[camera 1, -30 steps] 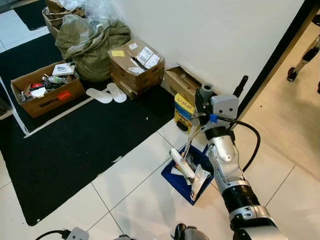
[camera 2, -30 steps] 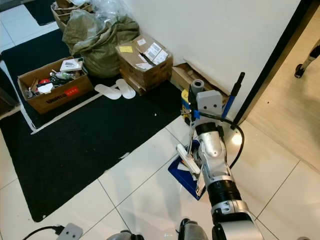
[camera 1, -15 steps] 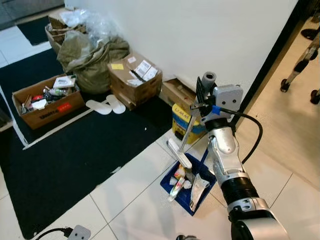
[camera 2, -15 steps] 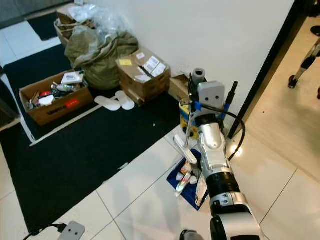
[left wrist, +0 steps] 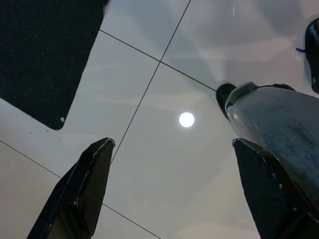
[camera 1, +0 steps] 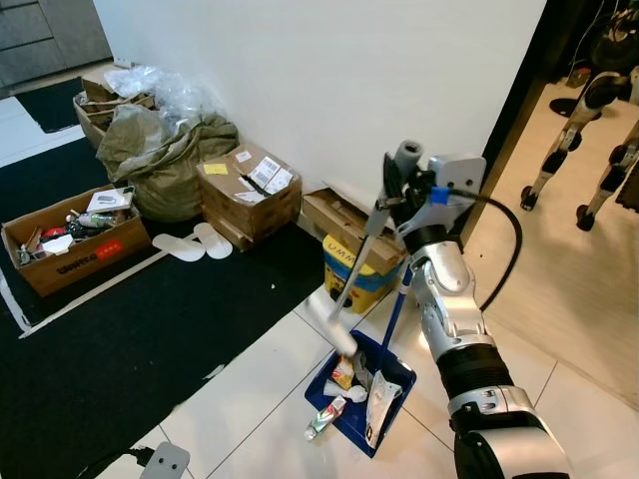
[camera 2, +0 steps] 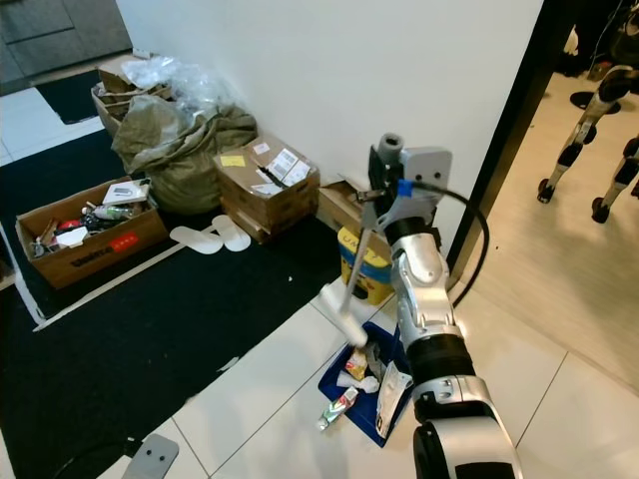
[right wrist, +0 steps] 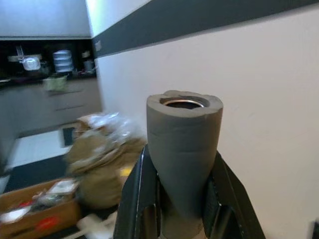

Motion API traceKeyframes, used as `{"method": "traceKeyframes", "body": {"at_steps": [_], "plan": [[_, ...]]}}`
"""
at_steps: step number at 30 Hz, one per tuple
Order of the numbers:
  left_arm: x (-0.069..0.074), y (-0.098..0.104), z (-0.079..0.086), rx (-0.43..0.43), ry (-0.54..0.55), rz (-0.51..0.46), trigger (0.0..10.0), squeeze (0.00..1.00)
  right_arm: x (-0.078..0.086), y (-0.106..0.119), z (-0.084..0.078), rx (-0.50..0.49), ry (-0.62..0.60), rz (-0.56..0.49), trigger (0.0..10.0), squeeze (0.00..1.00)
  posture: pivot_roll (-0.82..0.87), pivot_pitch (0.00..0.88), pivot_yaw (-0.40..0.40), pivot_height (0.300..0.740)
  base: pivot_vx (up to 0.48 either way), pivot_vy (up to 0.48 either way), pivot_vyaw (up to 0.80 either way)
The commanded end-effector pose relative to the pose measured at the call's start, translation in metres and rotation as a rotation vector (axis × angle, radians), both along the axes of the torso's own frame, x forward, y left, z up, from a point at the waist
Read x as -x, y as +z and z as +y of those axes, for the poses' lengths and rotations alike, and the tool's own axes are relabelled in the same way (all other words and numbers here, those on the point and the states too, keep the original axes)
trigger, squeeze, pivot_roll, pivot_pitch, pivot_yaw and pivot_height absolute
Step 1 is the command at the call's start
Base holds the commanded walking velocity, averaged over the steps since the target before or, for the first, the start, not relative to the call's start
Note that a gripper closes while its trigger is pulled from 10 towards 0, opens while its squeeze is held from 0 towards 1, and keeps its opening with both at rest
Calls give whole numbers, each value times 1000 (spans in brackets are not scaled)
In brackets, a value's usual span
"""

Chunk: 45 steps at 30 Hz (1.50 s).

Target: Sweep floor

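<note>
Silver arm (camera 1: 447,309), black cable (camera 1: 511,249).

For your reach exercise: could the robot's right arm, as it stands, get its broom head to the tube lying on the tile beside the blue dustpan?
Probably yes. The right gripper holds the broom, its head just above the dustpan; the tube lies close below, nothing between.

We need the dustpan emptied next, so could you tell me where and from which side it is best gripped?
I would grip the blue dustpan by its upright blue handle, coming from the robot's left side. The handle stands clear above the litter, while the right gripper, shut on the broom handle, crowds the other side.
</note>
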<state>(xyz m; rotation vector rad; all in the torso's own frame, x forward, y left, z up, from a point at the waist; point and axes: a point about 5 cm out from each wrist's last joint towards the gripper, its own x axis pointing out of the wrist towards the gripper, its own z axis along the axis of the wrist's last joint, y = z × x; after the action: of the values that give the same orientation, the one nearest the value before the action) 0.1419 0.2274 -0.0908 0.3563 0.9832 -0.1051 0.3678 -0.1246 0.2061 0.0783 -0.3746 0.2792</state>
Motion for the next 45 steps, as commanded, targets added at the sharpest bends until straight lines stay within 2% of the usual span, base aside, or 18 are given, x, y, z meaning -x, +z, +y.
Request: {"method": "traceKeyframes", "body": {"at_steps": [1,2,5,7,11,13,15,16,18,20,26,39,43,44,45], "plan": [[10,-4,1,2,28,36,10000,0,2,4,6,-19,43,-9,10000,0,-14,36,-5,740,0,0,0],[13,-5,1,4,32,42,10000,0,4,-4,11,-16,96,35,10000,0,-13,44,-4,740,0,0,0],[16,-6,0,5,36,48,10000,0,8,-11,15,-4,143,67,10000,0,-12,50,-3,740,0,0,0],[24,-8,0,4,39,64,10000,0,15,-28,23,20,203,133,10000,0,-6,78,2,740,0,0,0],[27,-9,1,3,39,70,10000,0,19,-35,26,26,222,165,10000,0,-5,81,2,740,0,0,0],[33,-10,4,-2,35,81,10000,0,28,-57,34,77,250,244,10000,0,1,126,8,740,0,0,0],[33,-10,4,-2,35,81,10000,0,28,-57,34,77,250,244,10000,0,1,126,8,740,0,0,0],[41,-10,9,-9,31,90,10000,0,43,-86,37,95,257,330,10000,0,9,165,21,740,0,0,0],[41,-10,9,-9,31,90,10000,0,43,-86,37,95,257,330,10000,0,9,165,21,740,0,0,0],[46,-10,12,-14,25,96,10000,0,50,-97,36,87,242,357,10000,0,11,177,27,740,0,0,0],[53,-10,17,-25,8,109,10000,0,49,-93,32,73,155,293,10000,0,18,205,44,740,0,0,0],[50,-8,22,-31,3,94,10000,0,47,-74,21,76,-46,103,10000,0,28,224,57,740,0,0,0],[50,-7,23,-31,0,92,10000,0,46,-71,16,93,-101,63,10000,0,26,228,63,740,0,0,0],[50,-7,23,-31,0,93,10000,0,46,-70,13,145,-126,38,10000,0,29,228,65,740,0,0,0],[50,-7,23,-31,0,93,10000,0,46,-70,13,145,-126,38,10000,0,29,228,65,740,0,0,0]]}}
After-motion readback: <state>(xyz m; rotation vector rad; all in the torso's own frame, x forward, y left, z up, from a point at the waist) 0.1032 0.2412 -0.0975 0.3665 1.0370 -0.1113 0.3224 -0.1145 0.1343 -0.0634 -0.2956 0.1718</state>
